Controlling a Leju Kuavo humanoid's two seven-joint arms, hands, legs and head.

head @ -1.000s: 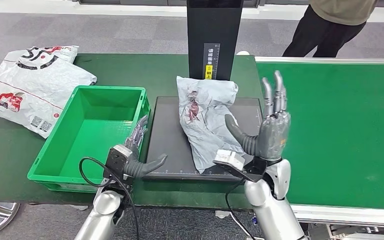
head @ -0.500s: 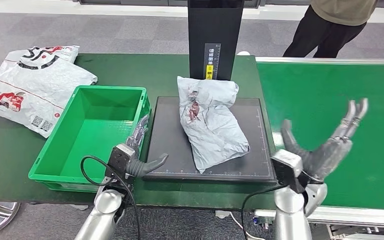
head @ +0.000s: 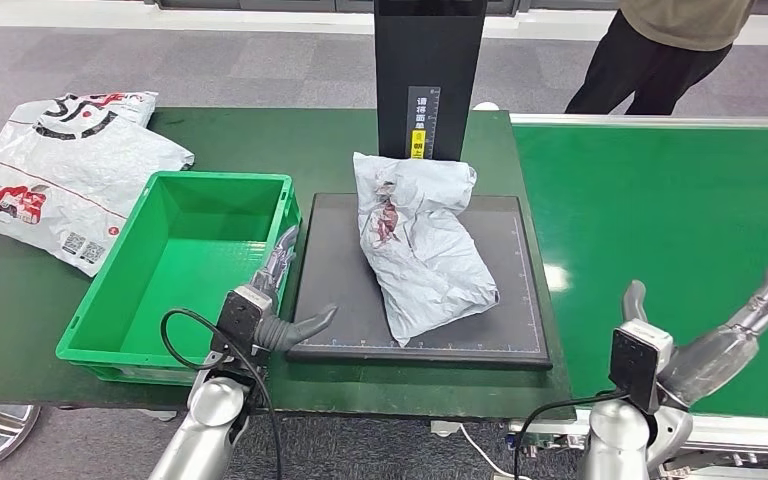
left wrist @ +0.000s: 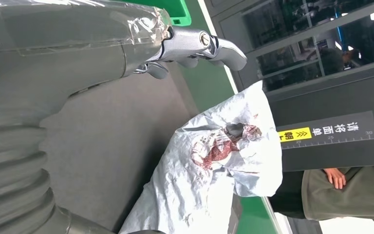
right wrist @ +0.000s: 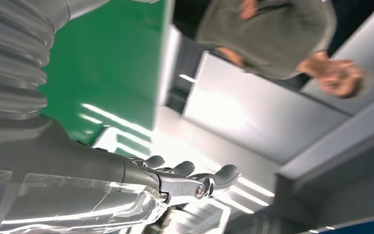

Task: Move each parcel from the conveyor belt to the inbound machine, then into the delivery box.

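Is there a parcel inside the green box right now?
No, the green box holds nothing; the grey parcel lies on the black machine plate.

Left hand low, fingers spread, empty; right hand likewise, fingers splayed outward.

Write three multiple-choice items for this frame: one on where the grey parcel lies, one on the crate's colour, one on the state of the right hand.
1. Where does the grey parcel lie?
A. in the crate
B. on the black platform of the inbound machine
C. on the conveyor belt

2. What colour is the crate?
A. green
B. blue
C. black

3. What is the right hand doing?
A. gripping the parcel
B. pressing on the crate
C. holding nothing, fingers apart, over the belt

Answers: 1 B, the parcel rests on the dark platform before the black column. 2 A, its walls and floor are green. 3 C, the fingers are spread above the green conveyor belt, apart from the parcel.
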